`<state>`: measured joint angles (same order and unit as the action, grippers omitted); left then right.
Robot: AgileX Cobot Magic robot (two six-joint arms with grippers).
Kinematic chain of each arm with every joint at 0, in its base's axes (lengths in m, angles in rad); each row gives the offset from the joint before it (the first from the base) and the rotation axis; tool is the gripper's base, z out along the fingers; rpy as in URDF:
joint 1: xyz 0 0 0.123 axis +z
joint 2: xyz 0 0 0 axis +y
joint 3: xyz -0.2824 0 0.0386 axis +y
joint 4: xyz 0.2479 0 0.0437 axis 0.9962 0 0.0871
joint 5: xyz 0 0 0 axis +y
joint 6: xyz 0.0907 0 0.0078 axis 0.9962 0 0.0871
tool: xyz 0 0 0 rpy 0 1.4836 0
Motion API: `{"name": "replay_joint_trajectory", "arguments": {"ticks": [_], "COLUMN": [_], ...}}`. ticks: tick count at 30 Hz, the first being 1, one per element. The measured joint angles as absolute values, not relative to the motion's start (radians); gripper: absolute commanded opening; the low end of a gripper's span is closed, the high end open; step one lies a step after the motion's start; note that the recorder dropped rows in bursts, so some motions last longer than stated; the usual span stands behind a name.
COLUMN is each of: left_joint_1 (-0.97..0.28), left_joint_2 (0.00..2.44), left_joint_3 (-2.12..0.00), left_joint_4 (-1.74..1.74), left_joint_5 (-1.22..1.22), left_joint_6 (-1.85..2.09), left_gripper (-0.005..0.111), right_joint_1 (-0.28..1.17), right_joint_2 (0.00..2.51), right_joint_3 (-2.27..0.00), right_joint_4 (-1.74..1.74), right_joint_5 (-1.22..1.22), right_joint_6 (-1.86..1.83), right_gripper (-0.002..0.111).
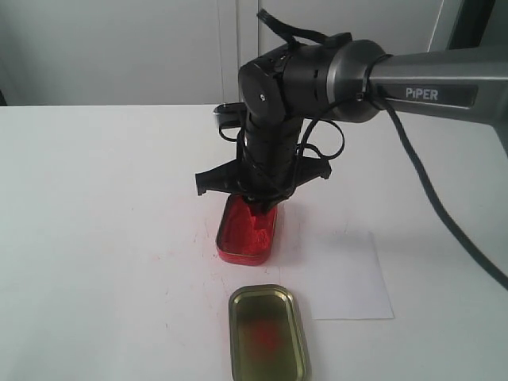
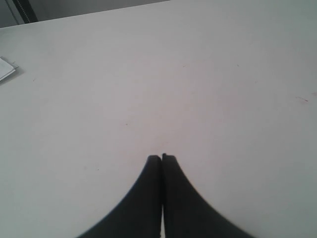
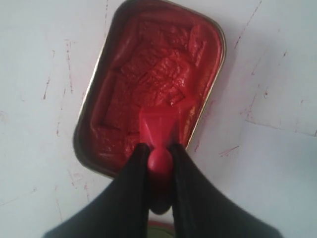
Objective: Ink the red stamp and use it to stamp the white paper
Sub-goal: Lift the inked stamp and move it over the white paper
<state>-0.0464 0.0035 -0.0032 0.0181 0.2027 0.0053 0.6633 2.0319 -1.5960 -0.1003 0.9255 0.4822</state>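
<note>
- The red stamp (image 3: 158, 131) stood with its long axis running from handle to base in line with the fingers of my right gripper (image 3: 158, 148). The square base pointed down into the open ink tin (image 3: 148, 89) and the stubby handle pointed back up between the fingers.
- In the exterior view that axis looked close to upright; I could not tell a small lean.
- The base sat on the red paste around the tin's (image 1: 248, 232) middle, toward its right side. I could not tell how deep it pressed.
- The right gripper (image 1: 258, 200) was clamped narrowly on the stamp's handle, one finger on each side.
- The right arm (image 1: 429, 83) reached in from the right with its forearm roughly level. Its wrist bent down sharply, so the gripper hung nearly straight down over the tin.
- The white paper (image 1: 349, 278) lay flat on the table (image 1: 95, 206) just right of the tin and apart from the stamp. Its corner showed beside the tin in the right wrist view (image 3: 277, 173).
- The tin's lid (image 1: 268, 333) lay open side up nearer the camera, with a red smear inside.
- My left gripper (image 2: 161, 159) had its fingers pressed together with nothing between them, over bare tabletop.
</note>
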Motion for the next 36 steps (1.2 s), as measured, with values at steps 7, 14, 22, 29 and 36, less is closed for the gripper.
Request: {"name": "replay_joint_trajectory", "arguments": {"ticks": [7,14,22,29,36], "left_joint_1": [-0.046,-0.046,-0.046,-0.046,-0.046], "left_joint_2": [0.003,0.003,0.003,0.003,0.003], "left_joint_3": [-0.003,-0.003,-0.003,-0.003,-0.003], "left_joint_4": [0.018,0.018,0.018,0.018,0.018], "left_joint_5": [0.203,0.203,0.203,0.203,0.203], "left_joint_6": [0.005,0.005,0.005,0.005,0.005], "left_gripper": [0.0,0.0,0.0,0.0,0.0], "right_joint_1": [0.663,0.663,0.663,0.611,0.497], "right_joint_2": [2.032,2.032,2.019,1.864,1.734], "right_joint_3": [-1.596,-1.596,-1.577,-1.381,-1.201], "right_joint_4": [-0.1,-0.1,-0.088,-0.078,-0.056], "right_joint_5": [0.938,0.994,1.079,1.003,0.926], "right_joint_6": [0.482,0.47,0.399,0.374,0.354], "right_gripper": [0.0,0.0,0.0,0.0,0.0]}}
